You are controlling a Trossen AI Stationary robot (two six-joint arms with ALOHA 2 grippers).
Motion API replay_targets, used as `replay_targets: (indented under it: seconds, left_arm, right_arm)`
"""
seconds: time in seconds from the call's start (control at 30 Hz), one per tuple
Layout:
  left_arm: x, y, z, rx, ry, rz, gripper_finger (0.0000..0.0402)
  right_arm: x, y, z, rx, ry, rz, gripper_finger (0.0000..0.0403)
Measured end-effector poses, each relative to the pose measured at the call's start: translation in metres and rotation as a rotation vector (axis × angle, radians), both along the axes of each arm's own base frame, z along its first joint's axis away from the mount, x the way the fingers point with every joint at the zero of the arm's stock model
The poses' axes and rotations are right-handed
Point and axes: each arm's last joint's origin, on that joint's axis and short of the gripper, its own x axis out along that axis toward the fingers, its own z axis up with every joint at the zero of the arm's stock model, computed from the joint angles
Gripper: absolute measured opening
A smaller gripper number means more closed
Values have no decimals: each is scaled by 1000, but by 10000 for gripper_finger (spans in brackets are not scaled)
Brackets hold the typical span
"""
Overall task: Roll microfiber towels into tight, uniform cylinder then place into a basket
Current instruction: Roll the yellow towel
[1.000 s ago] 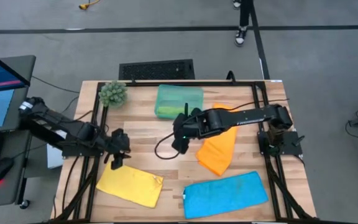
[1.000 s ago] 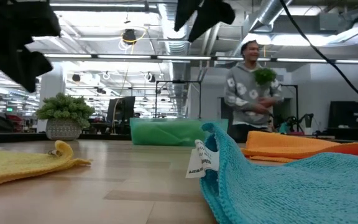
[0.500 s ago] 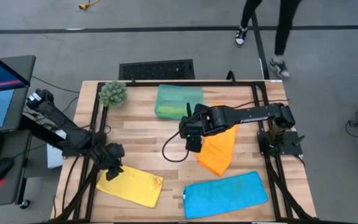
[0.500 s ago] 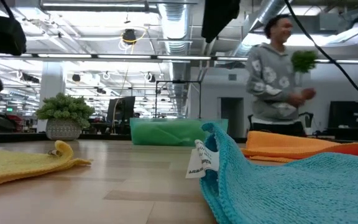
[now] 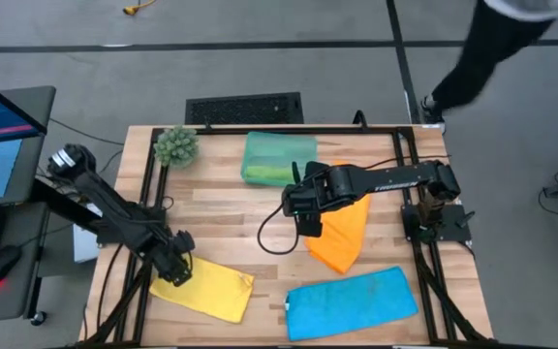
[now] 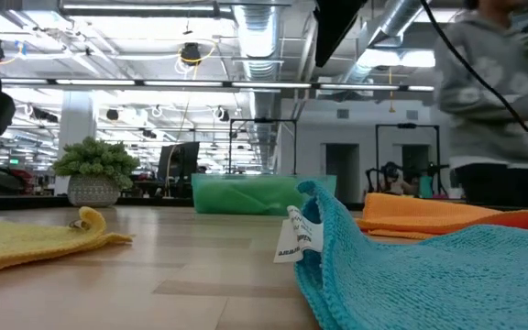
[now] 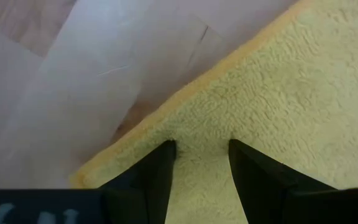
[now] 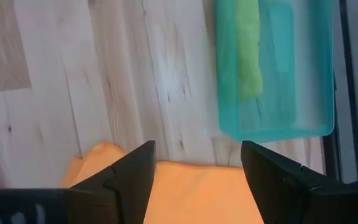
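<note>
**Q.** Where does each end effector stand relative to the towels?

**A.** The left end effector point(image 5: 174, 269) sits at the far-left corner region of the yellow towel point(image 5: 204, 288), its fingers point(image 7: 157, 177) parted and pressed on the pile just inside the hem, nothing yet pinched between them. The right end effector point(image 5: 308, 221) hovers with its fingers wide apart above the upper edge of the orange towel point(image 5: 340, 236), holding nothing.

**Q.** Which relation governs the coming move?

**A.** The yellow towel lies flat, its long axis running diagonally from the left end effector toward the table's point(image 5: 221, 208) front centre. Almost all the cloth extends away from the left end effector toward the right, so a roll started at this short edge would, by judgement, travel along that long axis. The left arm is clearly the nearer to it; the right arm is nearer the orange towel, whose long axis runs toward the table's front.

**Q.** And the remaining task objects?

**A.** The teal basket point(image 5: 279, 158) stands at the table's far edge, already containing the green towel point(image 8: 248, 53). The blue towel point(image 5: 351, 302) lies flat at the front right, apart from both end effectors.
</note>
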Motion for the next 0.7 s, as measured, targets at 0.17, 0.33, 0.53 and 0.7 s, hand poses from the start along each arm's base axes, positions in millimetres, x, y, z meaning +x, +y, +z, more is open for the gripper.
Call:
replay_targets:
  seconds: [0.17,0.33,0.53,0.7]
  left_arm:
    - [5,2,-4,59,5,-8,153]
    - [11,17,-7,263,-74,-140,153]
    - [26,36,-7,448,-129,-256,153]
    - [50,48,-8,545,-204,-435,153]
  right_arm:
    - [2,0,1,8,-30,-12,260]
    - [5,-2,1,23,-66,-51,260]
    - [5,-5,1,45,-87,-129,260]
    - [6,-7,1,62,-105,-188,260]
